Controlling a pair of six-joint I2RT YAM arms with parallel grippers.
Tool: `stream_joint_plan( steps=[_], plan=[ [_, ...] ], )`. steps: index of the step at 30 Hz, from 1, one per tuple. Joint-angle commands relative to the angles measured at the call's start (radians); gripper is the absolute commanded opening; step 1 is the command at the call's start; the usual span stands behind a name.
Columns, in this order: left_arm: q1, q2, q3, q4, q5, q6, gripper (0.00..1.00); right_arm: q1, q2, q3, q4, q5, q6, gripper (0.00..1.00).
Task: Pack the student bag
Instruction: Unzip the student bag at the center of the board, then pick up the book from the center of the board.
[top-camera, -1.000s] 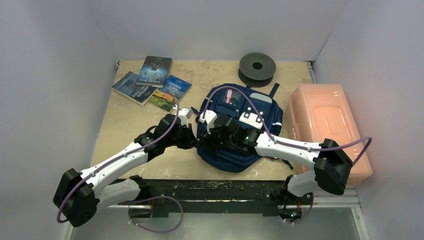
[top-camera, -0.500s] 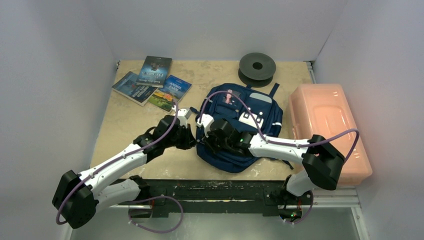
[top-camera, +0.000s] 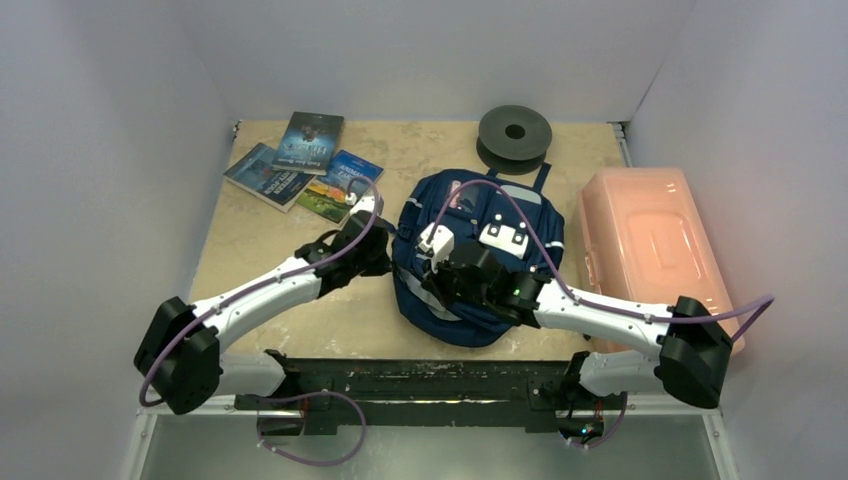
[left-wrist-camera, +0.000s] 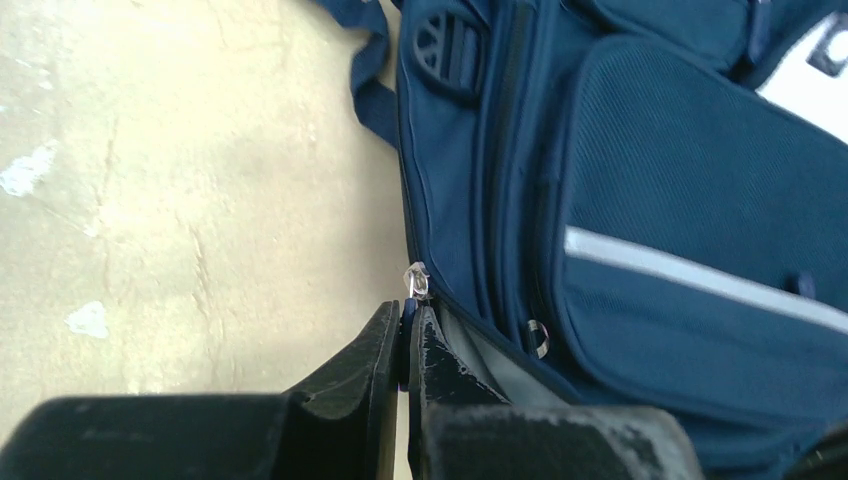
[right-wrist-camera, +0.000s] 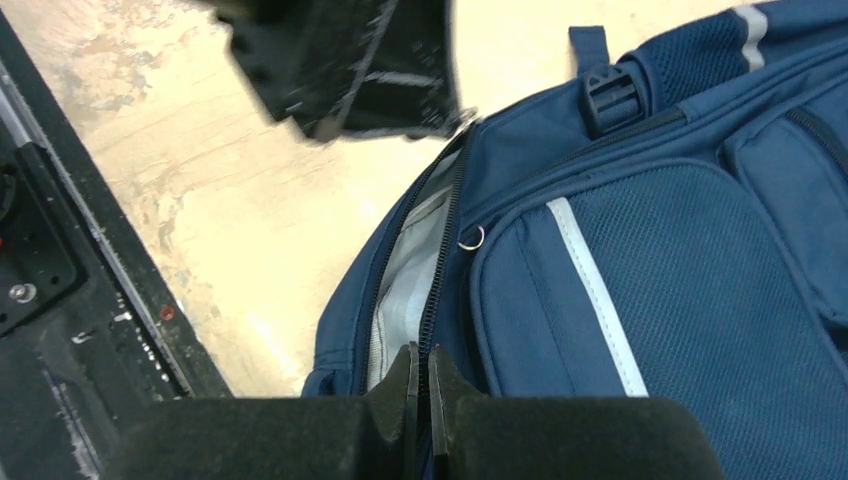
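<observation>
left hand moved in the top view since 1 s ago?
Yes. The left hand has shifted away from the arm bases, closer to the nearest book.

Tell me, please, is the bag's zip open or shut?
Partly open: the bag shows grey lining through a gap along its zip.

Three books (top-camera: 308, 142); one bag (top-camera: 468, 325); one spool (top-camera: 532, 126); one box (top-camera: 640, 240).

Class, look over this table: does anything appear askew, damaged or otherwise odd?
Nothing is damaged or spilled. The navy blue fabric backpack has its side zip gaping, showing grey lining, with the left tool and right tool pinched shut on that edge. The paperback books at the far left lie fanned and overlapping.
</observation>
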Motion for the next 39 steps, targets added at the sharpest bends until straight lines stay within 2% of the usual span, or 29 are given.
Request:
stream_joint_plan(
  steps=[1, 5, 8, 9, 11, 12, 15, 18, 22, 25, 28, 34, 39],
  plan=[
    [0.075, 0.129, 0.122, 0.047, -0.213, 0.059, 0.0, 0.011, -0.065, -0.029, -0.052, -0.033, 0.078, 0.0],
    [0.119, 0.246, 0.209, 0.102, -0.189, 0.088, 0.0, 0.013, -0.087, 0.006, -0.091, 0.032, 0.118, 0.0],
    [0.158, 0.26, 0.243, 0.104, -0.124, 0.078, 0.0, 0.004, -0.067, 0.061, -0.115, 0.091, 0.175, 0.0],
    [0.181, 0.249, 0.247, 0.101, -0.069, 0.069, 0.07, -0.006, -0.051, 0.083, -0.121, 0.102, 0.189, 0.0],
    [0.23, 0.21, 0.252, 0.056, 0.026, 0.027, 0.39, -0.044, -0.007, 0.124, -0.133, 0.089, 0.224, 0.0],
    [0.259, 0.184, 0.251, 0.027, 0.065, 0.01, 0.49, -0.068, 0.005, 0.132, -0.129, 0.075, 0.241, 0.0],
    [0.371, 0.095, 0.234, -0.008, 0.166, -0.043, 0.65, -0.148, 0.04, 0.142, -0.109, -0.003, 0.279, 0.0],
    [0.516, 0.063, 0.223, 0.085, 0.235, -0.146, 0.77, -0.176, 0.081, 0.164, -0.086, -0.069, 0.267, 0.0],
    [0.659, 0.159, 0.152, 0.422, 0.261, -0.422, 0.83, -0.179, 0.104, 0.196, -0.077, -0.082, 0.257, 0.0],
    [0.681, 0.334, 0.212, 0.56, 0.234, -0.603, 0.83, -0.182, 0.101, 0.204, -0.071, -0.098, 0.256, 0.0],
    [0.681, 0.498, 0.248, 0.744, 0.147, -0.7, 0.81, -0.186, 0.106, 0.204, -0.063, -0.112, 0.255, 0.0],
    [0.675, 0.681, 0.307, 0.825, -0.01, -0.772, 0.84, -0.197, 0.108, 0.22, -0.068, -0.127, 0.242, 0.0],
    [0.675, 0.824, 0.37, 0.911, -0.049, -0.806, 0.83, -0.209, 0.094, 0.219, -0.072, -0.123, 0.23, 0.0]
  ],
)
